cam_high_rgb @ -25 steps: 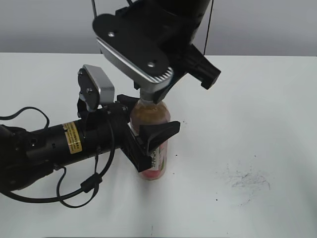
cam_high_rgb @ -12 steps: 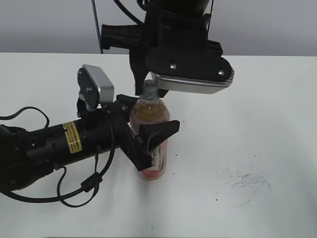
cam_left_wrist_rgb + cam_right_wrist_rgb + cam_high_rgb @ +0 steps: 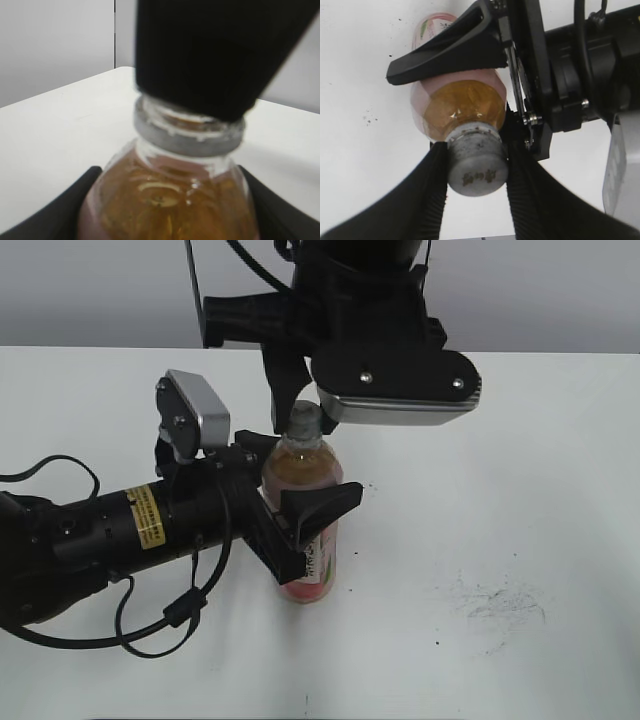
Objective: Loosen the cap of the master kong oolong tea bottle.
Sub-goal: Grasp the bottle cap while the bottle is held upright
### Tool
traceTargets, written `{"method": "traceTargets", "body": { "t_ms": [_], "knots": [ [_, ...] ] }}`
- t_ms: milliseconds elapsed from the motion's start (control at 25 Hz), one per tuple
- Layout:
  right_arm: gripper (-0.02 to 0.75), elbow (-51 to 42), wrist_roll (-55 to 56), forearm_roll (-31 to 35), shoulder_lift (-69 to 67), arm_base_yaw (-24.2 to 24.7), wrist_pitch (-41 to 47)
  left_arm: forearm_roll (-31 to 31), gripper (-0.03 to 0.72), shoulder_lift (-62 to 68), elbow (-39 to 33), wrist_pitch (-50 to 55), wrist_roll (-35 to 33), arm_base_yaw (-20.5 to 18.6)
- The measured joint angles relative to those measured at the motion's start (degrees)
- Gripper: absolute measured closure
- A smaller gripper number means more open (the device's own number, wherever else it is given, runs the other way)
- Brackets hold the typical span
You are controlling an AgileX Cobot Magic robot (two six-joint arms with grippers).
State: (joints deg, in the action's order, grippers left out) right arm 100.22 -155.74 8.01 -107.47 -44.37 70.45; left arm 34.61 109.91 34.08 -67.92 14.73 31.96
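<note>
Two grippers are seen on one bottle [image 3: 312, 530], which stands upright on the white table [image 3: 520, 490], left of its middle. The bottle's body is clamped by the left gripper [image 3: 300, 525], whose black fingers [image 3: 445, 47] are pressed against the pink label on both sides; the arm lies low across the table from the left. The cap [image 3: 476, 162] is gripped from above by the right gripper [image 3: 475, 172], its two dark fingers [image 3: 427, 200] closed against the ribbed side, one on each flank. A small dark mark is seen on the cap's grey top. Amber tea is seen through the clear shoulder [image 3: 170, 200]. In the left wrist view the cap is hidden behind a black finger.
</note>
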Motion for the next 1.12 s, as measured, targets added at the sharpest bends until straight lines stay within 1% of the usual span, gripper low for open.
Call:
{"method": "traceTargets", "body": {
  "t_ms": [360,520,640,800,840,920,1000,1120],
  "knots": [
    [0.465,0.00,6.66,0.18,0.00,0.00,0.00,0.00,0.241,0.00,0.00,0.00,0.00,0.00],
    [0.458,0.00,13.66,0.18,0.00,0.00,0.05,0.00,0.241,0.00,0.00,0.00,0.00,0.00],
    [0.393,0.01,18.19,0.62,0.00,0.00,-0.07,0.00,0.241,0.00,0.00,0.00,0.00,0.00],
    [0.256,0.01,24.85,1.79,0.00,0.00,-0.33,0.00,0.241,0.00,0.00,0.04,0.00,0.00],
    [0.223,0.06,27.33,1.85,0.00,0.00,-0.33,0.00,0.241,0.00,0.00,0.04,0.00,0.00],
    [0.185,0.06,34.01,1.92,0.00,0.00,-0.33,0.00,0.241,0.00,0.00,0.04,0.00,0.00],
    [0.169,0.06,44.01,1.98,0.00,0.00,-0.33,0.00,0.241,0.00,0.00,0.04,0.00,0.00],
    [0.162,0.06,62.36,1.98,0.00,0.00,-0.33,0.00,0.241,0.00,0.00,0.04,0.00,0.00]
  ]
}}
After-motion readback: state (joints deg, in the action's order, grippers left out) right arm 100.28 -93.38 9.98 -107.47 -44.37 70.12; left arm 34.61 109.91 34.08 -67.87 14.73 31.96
